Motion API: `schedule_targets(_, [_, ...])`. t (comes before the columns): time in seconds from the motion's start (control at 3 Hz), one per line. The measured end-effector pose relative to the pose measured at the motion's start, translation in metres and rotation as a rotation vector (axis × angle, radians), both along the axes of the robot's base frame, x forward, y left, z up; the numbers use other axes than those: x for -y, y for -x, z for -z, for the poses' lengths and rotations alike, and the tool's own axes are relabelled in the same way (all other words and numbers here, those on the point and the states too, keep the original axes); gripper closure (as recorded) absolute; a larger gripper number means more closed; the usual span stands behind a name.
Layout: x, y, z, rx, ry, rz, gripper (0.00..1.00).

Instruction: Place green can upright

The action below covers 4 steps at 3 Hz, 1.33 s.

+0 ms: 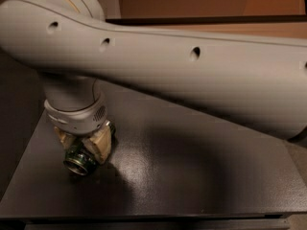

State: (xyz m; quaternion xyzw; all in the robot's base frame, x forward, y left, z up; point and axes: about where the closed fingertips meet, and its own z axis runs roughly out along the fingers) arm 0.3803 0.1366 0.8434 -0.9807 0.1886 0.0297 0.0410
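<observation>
The green can [77,161] lies tilted on its side on the dark table [201,176] at the front left, its silver rimmed end facing me. My gripper [82,146] hangs from the white wrist straight above it. The cream fingers [102,145] sit on both sides of the can and are closing on it. The can's upper body is hidden by the gripper and wrist. The can looks to be resting on or just above the table top.
The thick white arm [192,75] crosses the whole view from upper left to right and hides the back of the table. The table's front edge [144,219] runs along the bottom. A brown wall or cabinet [192,1] stands behind.
</observation>
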Motion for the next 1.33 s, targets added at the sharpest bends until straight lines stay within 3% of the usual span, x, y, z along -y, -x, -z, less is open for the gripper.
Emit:
schedule_targets(0.33, [-0.002, -0.005, -0.011, 0.004, -0.018, 0.018, 0.87])
schedule_targets(0.67, [-0.006, -0.026, -0.031, -0.027, -0.057, 0.091, 1.00])
schedule_targets(1.0, [-0.008, -0.056, -0.052, -0.100, -0.124, 0.215, 1.00])
schedule_targets(1.33, [-0.002, -0.086, -0.068, -0.212, -0.217, 0.373, 1.00])
